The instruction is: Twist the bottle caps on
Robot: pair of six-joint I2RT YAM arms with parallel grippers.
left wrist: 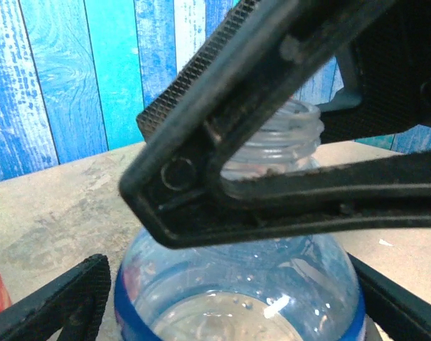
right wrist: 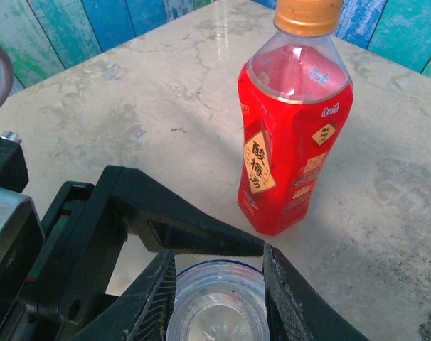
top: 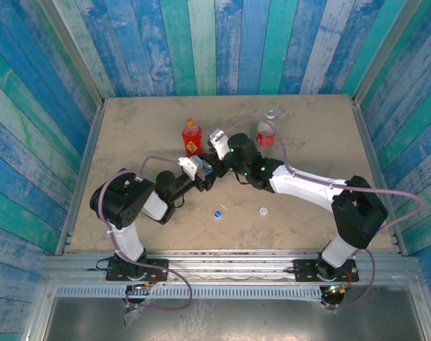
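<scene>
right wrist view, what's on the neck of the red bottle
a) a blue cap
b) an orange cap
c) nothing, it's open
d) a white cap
b: the red bottle wears an orange cap, while the blue cap and the white cap lie loose on the table.

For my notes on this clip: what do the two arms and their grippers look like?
Both arms, left arm and right arm, have black joint housings and white links, with pale lilac cables looping alongside. Small green lights glow on the right one. The left gripper and right gripper have black fingers with textured pads.
</scene>
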